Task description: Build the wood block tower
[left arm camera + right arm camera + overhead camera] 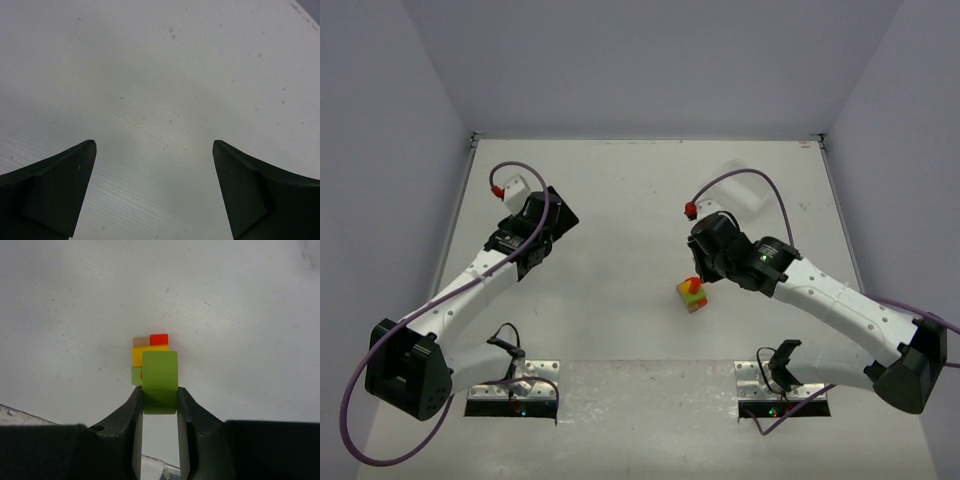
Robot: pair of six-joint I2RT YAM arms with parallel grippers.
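White table [620, 200] between pale grey walls [650, 60]; the wood block tower [693, 293] sits right of centre.
Open tabletop lies around the tower, every table edge well apart from it. Our right gripper [160, 396] pinches a green block [160, 375] over the stack, its long axis running straight out from the fingers; whether it touches the yellow piece [137, 356] we cannot tell. Our left gripper [154, 150], on the left side, is spread wide and holds nothing.
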